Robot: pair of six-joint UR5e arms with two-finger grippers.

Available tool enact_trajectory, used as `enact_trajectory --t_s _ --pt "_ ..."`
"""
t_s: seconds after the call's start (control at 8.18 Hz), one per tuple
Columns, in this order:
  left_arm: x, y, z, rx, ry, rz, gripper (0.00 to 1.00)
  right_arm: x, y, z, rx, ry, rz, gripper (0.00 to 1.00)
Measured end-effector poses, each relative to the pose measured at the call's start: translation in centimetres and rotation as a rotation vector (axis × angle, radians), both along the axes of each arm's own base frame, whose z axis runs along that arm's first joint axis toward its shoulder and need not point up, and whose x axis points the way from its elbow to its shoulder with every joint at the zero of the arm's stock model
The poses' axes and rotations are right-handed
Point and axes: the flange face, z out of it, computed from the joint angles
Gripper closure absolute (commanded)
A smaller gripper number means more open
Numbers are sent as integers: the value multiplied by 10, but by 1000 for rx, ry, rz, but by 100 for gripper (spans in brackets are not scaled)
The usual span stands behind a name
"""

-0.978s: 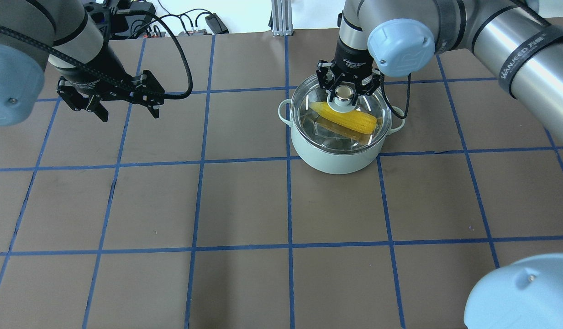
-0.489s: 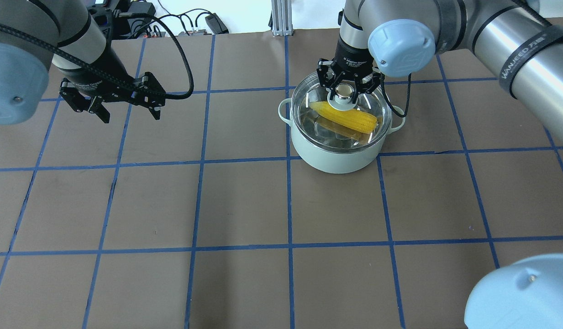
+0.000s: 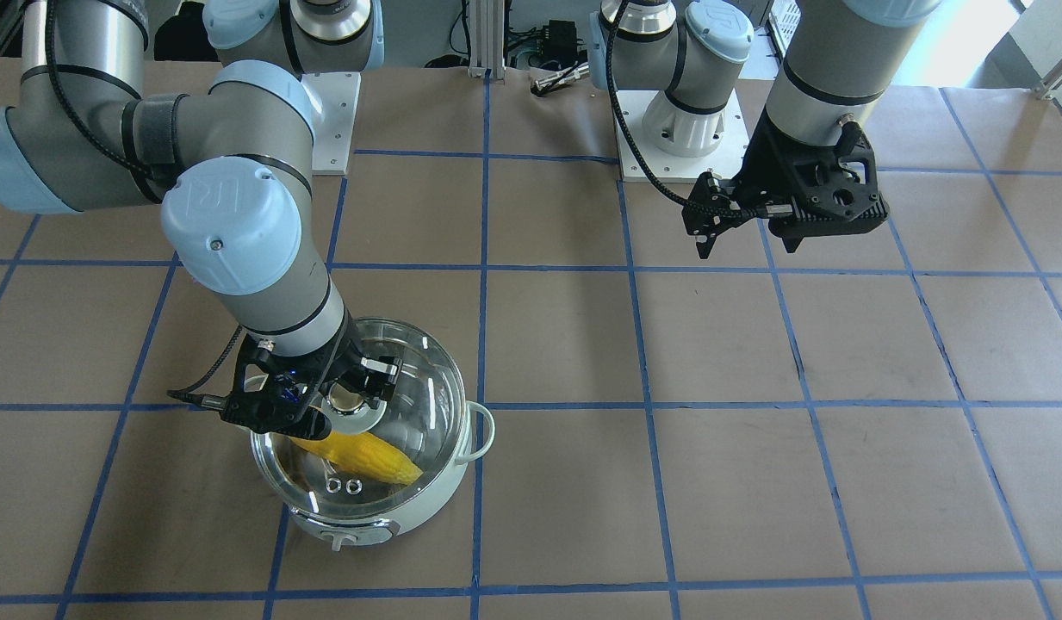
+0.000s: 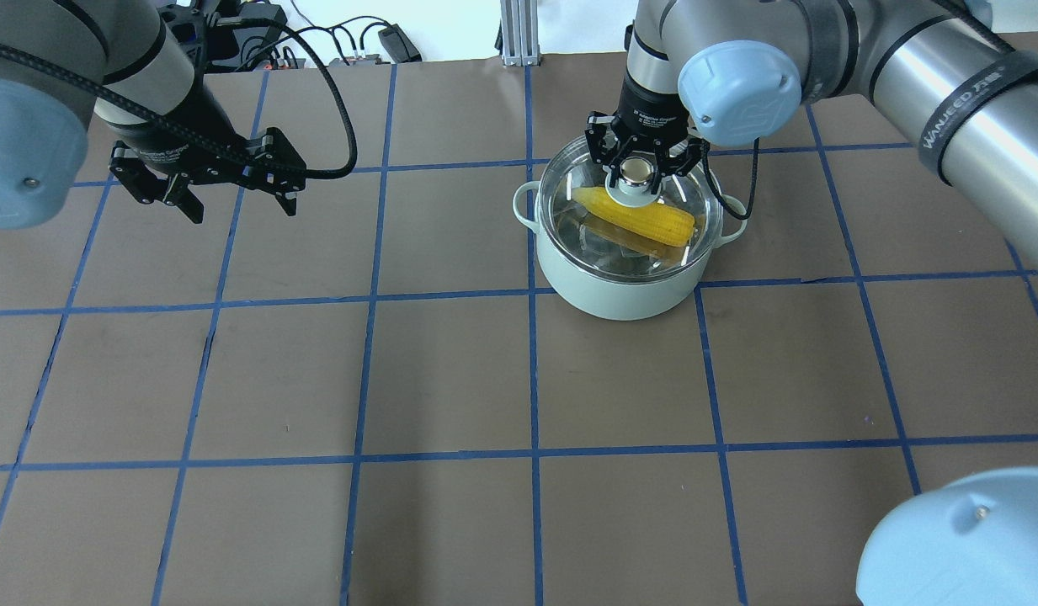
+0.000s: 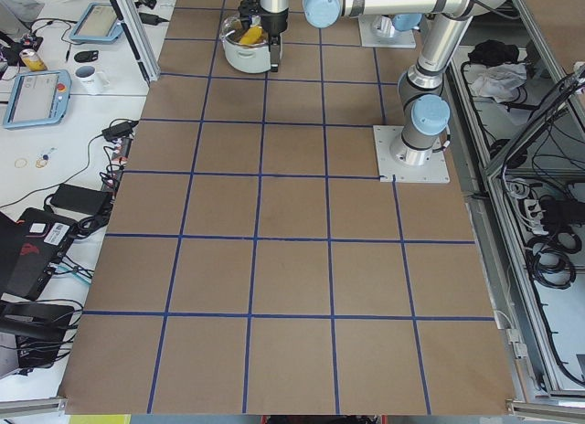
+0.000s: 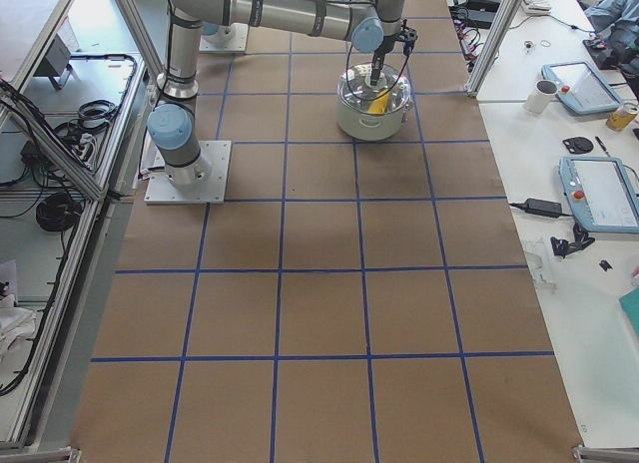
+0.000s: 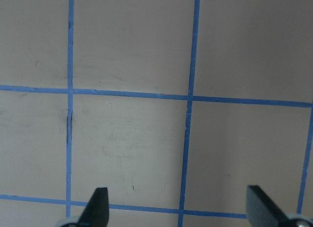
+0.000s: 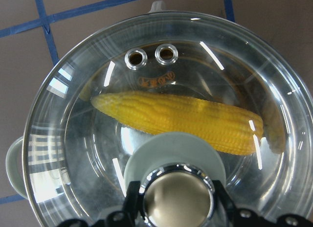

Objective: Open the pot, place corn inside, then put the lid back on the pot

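Observation:
The pale green pot (image 4: 620,290) stands on the table's far right part. The yellow corn (image 4: 653,223) lies inside it, seen through the glass lid (image 4: 695,198) that sits over the pot's rim. My right gripper (image 4: 637,172) reaches straight down and is shut on the lid's knob. In the right wrist view the fingers hug the knob (image 8: 177,197) above the corn (image 8: 195,119). In the front view the pot (image 3: 410,508), lid (image 3: 427,387) and corn (image 3: 367,452) show the same. My left gripper (image 4: 236,206) is open and empty, above bare table far to the left.
The table is brown paper with a blue tape grid (image 4: 531,379). Cables and power supplies (image 4: 350,46) lie past the far edge. The pot's dial (image 3: 341,540) faces away from the robot. The left wrist view shows only paper between the open fingertips (image 7: 98,202).
The right gripper's fingers are still shut around the lid knob. The left arm has not moved. Pot, lid and corn stay in place.

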Motion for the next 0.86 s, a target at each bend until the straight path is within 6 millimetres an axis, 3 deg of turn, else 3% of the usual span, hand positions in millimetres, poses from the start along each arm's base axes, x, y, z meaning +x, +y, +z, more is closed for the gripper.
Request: enact_trajectory --t_s 0.37,0.61,0.86 --pt "0 -2 -4 7 0 -7 0 -3 1 0 -3 27 -1 5" --pt "0 -5 -9 16 -2 -10 0 -3 2 6 -18 26 -5 0" --pt "1 -7 -13 24 -3 -9 0 -6 8 33 -60 23 16 0"
